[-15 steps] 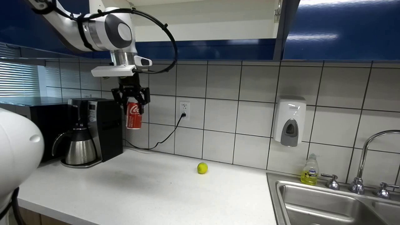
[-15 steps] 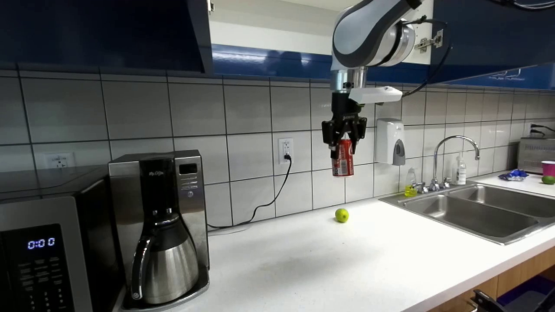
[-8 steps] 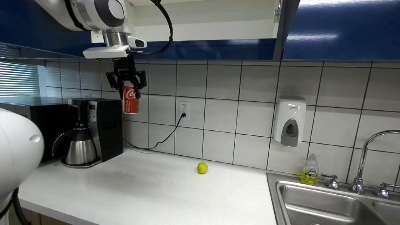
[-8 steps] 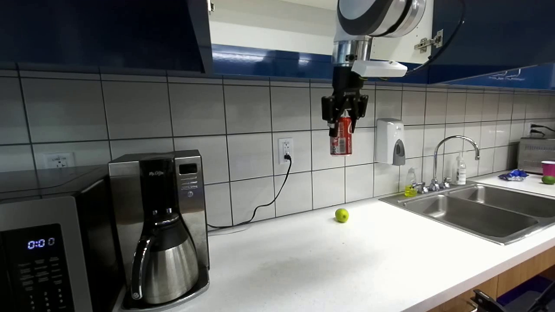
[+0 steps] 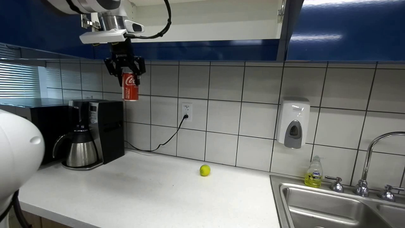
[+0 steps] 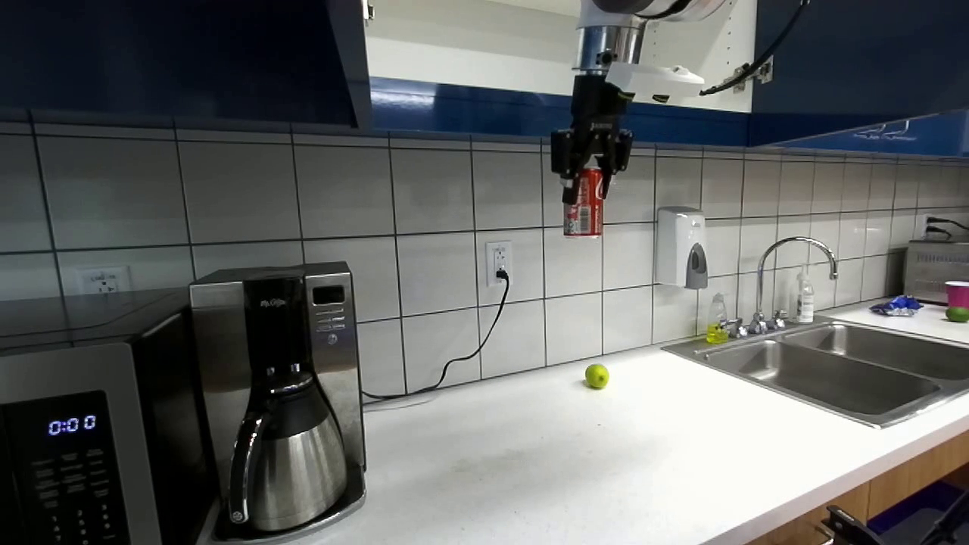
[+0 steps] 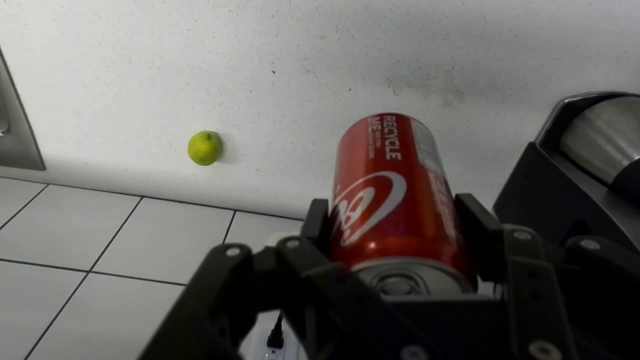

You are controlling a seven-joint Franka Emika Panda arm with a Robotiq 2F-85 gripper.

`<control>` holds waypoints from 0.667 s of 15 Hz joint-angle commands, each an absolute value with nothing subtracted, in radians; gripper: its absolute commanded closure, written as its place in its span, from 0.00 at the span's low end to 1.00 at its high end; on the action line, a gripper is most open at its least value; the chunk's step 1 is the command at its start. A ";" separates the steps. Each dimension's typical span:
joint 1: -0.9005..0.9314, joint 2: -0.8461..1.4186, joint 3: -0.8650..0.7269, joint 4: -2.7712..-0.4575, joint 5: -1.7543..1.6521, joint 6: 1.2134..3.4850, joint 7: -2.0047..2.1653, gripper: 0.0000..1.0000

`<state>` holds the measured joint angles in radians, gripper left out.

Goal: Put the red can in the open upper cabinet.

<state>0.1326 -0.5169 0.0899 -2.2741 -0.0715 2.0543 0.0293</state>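
My gripper (image 5: 129,83) is shut on the red can (image 5: 130,90) and holds it upright in the air, high above the counter. In the wrist view the two black fingers (image 7: 392,215) press on both sides of the can (image 7: 385,165), near its silvery top. The open upper cabinet (image 5: 205,27) shows its pale interior above a glossy blue lower edge. In an exterior view the can (image 6: 584,208) hangs below that cabinet's (image 6: 469,45) blue edge, with my gripper (image 6: 587,193) around its upper part. The wrist stands in front of the cabinet's opening.
A yellow-green ball (image 5: 205,170) lies on the white counter (image 5: 158,196). A coffee maker (image 6: 295,424) and a microwave (image 6: 83,424) stand at one end, a sink (image 6: 833,371) at the other. Blue cabinet doors (image 5: 345,31) stand open beside the opening. A soap dispenser (image 5: 294,123) hangs on the tiles.
The arm and gripper have risen steadily, carrying the red can up from well below the cabinet to nearer its lower edge. The grip has stayed shut; the ball has not moved.
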 commanded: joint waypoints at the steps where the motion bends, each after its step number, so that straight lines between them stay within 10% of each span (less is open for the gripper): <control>1: 0.124 -0.535 0.109 -2.204 -0.059 1.985 0.037 0.60; 10: 0.123 -0.552 0.127 -2.082 -0.064 1.890 0.043 0.60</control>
<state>0.1326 -0.5424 0.1098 -2.1399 -0.0713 1.9454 0.0294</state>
